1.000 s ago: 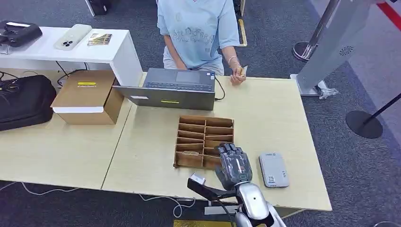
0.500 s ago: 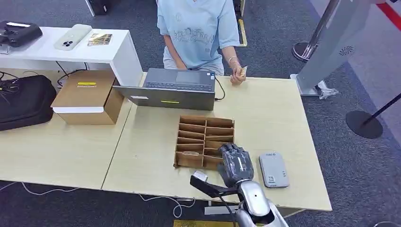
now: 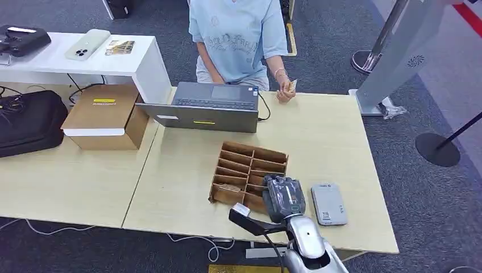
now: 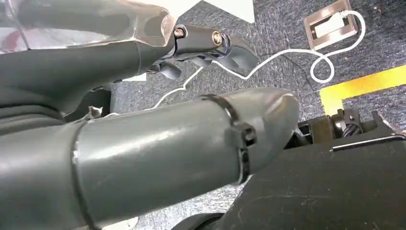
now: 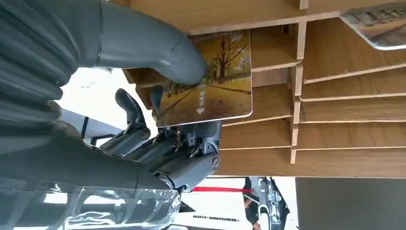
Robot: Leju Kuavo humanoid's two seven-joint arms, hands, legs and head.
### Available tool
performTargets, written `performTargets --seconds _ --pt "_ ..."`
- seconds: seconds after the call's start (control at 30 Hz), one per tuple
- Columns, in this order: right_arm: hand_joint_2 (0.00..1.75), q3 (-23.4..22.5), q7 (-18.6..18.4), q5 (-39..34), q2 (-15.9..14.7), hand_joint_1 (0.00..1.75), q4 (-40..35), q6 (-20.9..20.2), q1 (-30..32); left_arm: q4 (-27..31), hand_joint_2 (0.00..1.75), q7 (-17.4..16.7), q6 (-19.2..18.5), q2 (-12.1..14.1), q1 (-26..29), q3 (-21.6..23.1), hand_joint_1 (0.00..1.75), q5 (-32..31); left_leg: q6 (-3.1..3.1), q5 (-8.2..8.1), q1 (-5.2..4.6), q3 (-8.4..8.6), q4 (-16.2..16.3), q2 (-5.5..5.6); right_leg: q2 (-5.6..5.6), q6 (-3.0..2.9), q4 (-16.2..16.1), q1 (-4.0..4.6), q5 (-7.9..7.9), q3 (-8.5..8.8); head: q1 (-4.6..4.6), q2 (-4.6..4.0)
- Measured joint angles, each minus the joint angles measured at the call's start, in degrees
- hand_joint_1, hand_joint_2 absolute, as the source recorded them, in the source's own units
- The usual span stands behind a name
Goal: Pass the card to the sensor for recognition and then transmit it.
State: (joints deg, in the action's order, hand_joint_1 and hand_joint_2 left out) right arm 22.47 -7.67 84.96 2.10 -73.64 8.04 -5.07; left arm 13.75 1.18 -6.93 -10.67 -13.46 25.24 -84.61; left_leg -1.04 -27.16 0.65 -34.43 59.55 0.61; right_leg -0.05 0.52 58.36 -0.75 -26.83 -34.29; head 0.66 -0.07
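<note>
The card [image 5: 210, 81] is now pinched by the right hand [image 3: 284, 196]; the wooden organizer [image 3: 250, 165] has been skewed, so scanning at the sensor [image 3: 328, 203] is next.

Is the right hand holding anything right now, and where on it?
Yes. The right robot hand pinches the card at its near edge, thumb on the printed face, at the wooden organizer.
</note>
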Motion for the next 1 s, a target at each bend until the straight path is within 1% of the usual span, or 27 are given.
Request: performTargets --seconds 0.03,0.27,0.33,0.47,0.5,0.53,0.7,0.73,0.9,0.93,1.0 --pt "1.75 0.0 0.0 0.0 0.0 1.52 0.0 0.0 0.0 0.0 0.0 0.0 -0.1 0.0 0.0 0.0 0.0 0.0 0.0 0.0 0.0 0.0 0.0 0.0 0.0 0.0 0.0 0.0 0.0 0.0 0.0 0.0" --pt "1.75 -0.2 0.2 -0.2 0.0 1.54 -0.2 0.1 0.2 0.0 0.0 0.0 -0.1 -0.2 -0.1 0.0 0.0 0.0 0.0 0.0 0.0 0.01 0.0 0.0 0.0 0.0 0.0 0.0 0.0 0.01 0.0 0.0" --pt "1.75 -0.4 0.4 -0.3 0.0 1.59 -0.3 0.2 0.3 0.0 0.0 0.0 -0.1 -0.2 -0.1 0.0 0.0 0.0 0.0 0.0 0.0 0.01 0.0 0.0 0.0 0.0 0.0 0.0 0.0 0.01 0.0 0.0" --pt "1.75 -0.7 0.5 -0.8 0.0 1.59 -0.7 0.3 0.7 0.0 0.0 0.0 -0.1 -0.3 -0.1 0.0 0.0 -0.1 0.0 0.0 0.0 0.0 0.0 0.0 0.0 0.0 0.0 0.0 0.0 0.01 0.0 0.0" --pt "1.75 -0.9 0.6 -1.0 0.0 1.61 -0.8 0.3 0.8 0.0 0.0 0.0 -0.1 -0.3 -0.1 0.0 0.0 -0.1 0.0 0.0 0.0 0.0 0.0 0.0 0.0 0.0 0.0 0.0 0.0 0.01 0.0 0.0" --pt "1.75 -1.0 0.6 -1.2 0.0 1.66 -1.0 0.3 0.9 0.0 0.0 0.0 -0.1 -0.3 -0.1 0.0 0.0 -0.1 0.0 0.0 0.0 0.0 0.0 0.0 -0.01 0.0 0.0 0.0 0.0 0.01 0.0 0.0" --pt "1.75 -1.5 0.7 -1.2 0.0 1.62 -1.7 0.3 1.6 0.0 0.0 0.0 -0.3 -0.4 -0.1 0.0 0.0 -0.3 0.0 0.0 0.0 0.0 0.0 0.0 -0.01 0.0 0.0 0.0 0.0 0.0 -0.02 0.0" --pt "1.75 -1.6 0.7 -1.2 0.0 1.69 -1.8 0.3 1.7 0.0 0.0 0.0 -0.4 -0.5 -0.1 0.0 0.0 -0.3 0.0 0.0 0.0 0.0 0.0 0.0 -0.01 0.0 0.0 0.0 0.0 0.01 0.0 -0.02" --pt "1.75 -2.0 1.1 -1.4 0.0 1.73 -2.6 0.3 2.5 0.0 0.0 0.0 -0.8 -0.7 -0.1 0.0 0.0 -0.4 0.0 0.0 0.0 0.0 0.0 0.0 -0.01 0.0 0.0 0.0 0.0 0.0 0.0 0.0" --pt "1.75 -2.1 1.1 -1.4 0.0 1.69 -2.7 0.3 2.6 0.0 0.0 0.0 -0.8 -0.7 -0.1 0.0 0.0 -0.4 0.0 0.0 0.0 0.0 0.0 0.0 0.0 0.0 0.0 0.0 0.0 0.0 0.0 0.0" --pt "1.75 -2.2 1.1 -1.4 0.0 1.68 -2.9 0.3 2.8 0.0 0.0 0.0 -0.8 -0.7 -0.2 0.0 0.0 -0.5 0.0 0.0 0.0 -0.01 0.0 0.0 0.0 0.0 0.0 0.0 0.0 0.0 -0.02 0.0"
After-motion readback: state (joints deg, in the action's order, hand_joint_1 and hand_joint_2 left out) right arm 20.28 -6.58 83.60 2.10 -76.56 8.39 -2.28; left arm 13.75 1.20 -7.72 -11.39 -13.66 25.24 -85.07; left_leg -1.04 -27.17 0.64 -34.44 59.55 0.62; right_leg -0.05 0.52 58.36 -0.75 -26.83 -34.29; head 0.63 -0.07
